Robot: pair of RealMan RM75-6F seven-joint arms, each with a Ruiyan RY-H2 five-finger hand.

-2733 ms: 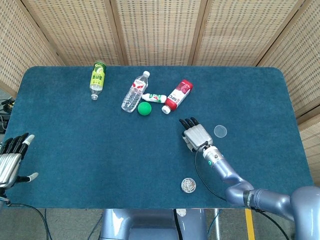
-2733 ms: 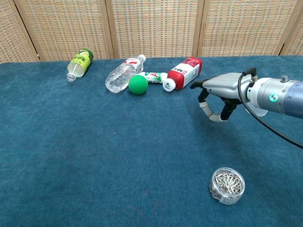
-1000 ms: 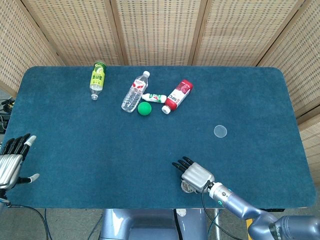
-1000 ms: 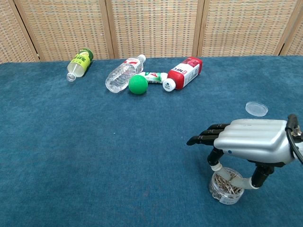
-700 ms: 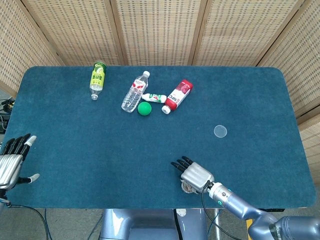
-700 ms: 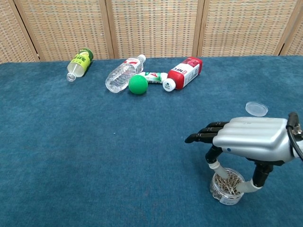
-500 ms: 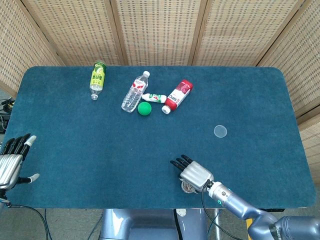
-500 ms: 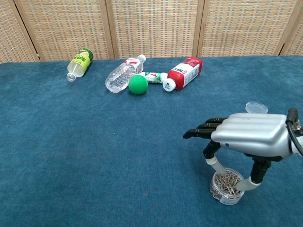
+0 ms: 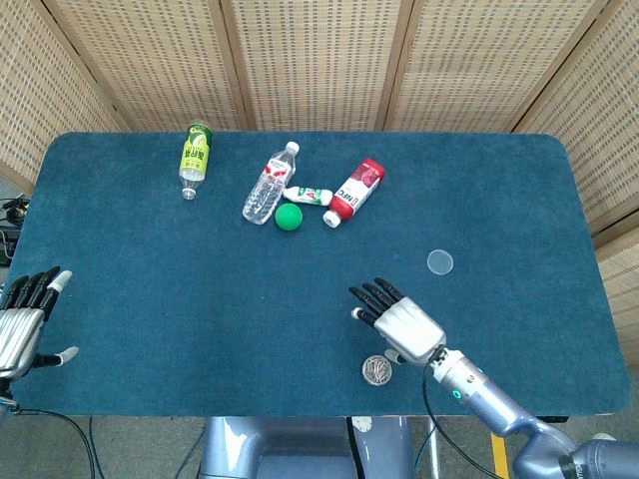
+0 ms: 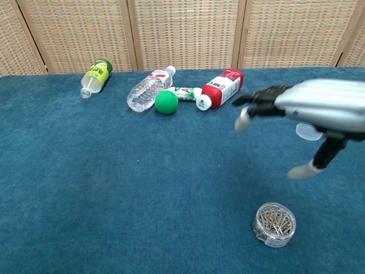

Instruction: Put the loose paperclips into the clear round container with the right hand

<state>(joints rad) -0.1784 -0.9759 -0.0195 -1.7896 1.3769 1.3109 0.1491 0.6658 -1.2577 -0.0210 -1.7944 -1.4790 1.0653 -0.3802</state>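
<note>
no clips are showing loose on the table (image 9: 200,299), the container (image 10: 274,224) is sitting full near the front edge, and the right hand (image 10: 311,114), fingers apart and empty, has risen clear of it.

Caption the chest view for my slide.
Right hand open above the paperclip-filled clear round container, lid lying apart.

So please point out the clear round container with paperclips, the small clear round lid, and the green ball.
clear round container (image 10: 274,225): chest view, on the paperclips filling it.
small clear round lid (image 9: 440,262): head view, its centre.
green ball (image 10: 166,102): chest view, middle of its front.
</note>
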